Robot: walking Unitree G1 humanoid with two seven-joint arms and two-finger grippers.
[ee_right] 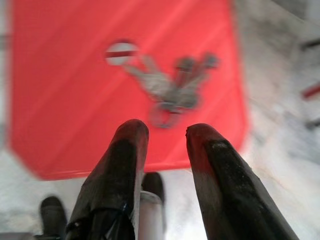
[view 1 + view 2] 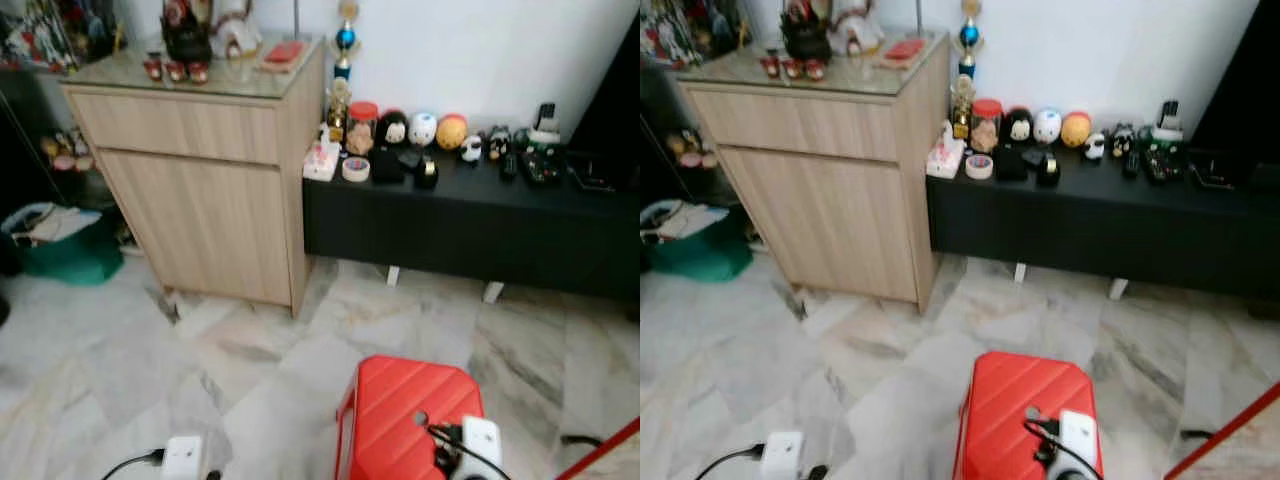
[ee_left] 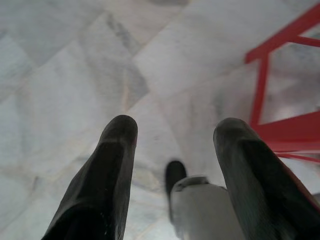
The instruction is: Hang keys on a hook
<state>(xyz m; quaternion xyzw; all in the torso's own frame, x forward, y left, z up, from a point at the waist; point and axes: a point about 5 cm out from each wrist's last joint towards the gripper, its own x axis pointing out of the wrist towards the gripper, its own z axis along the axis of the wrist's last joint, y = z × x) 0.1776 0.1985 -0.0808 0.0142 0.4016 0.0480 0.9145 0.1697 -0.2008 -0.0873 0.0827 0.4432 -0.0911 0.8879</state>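
A bunch of keys (image 1: 170,85) lies flat on top of a red stool (image 2: 410,410). In the right wrist view my right gripper (image 1: 167,131) hovers just above the stool, short of the keys. It is open, with nothing between its black fingers (image 1: 127,150). My left gripper (image 3: 177,127) hangs open over the marble floor beside the stool's red legs (image 3: 260,95) and holds nothing. The white wrist of each arm shows at the bottom of the left eye view, the right wrist (image 2: 480,440) over the stool.
A wooden cabinet (image 2: 200,170) stands ahead on the left with ornaments on its glass top. A low black bench (image 2: 470,220) with several small figures runs along the white wall. A green basket (image 2: 60,250) sits at the far left. Marble floor (image 2: 250,360) lies between.
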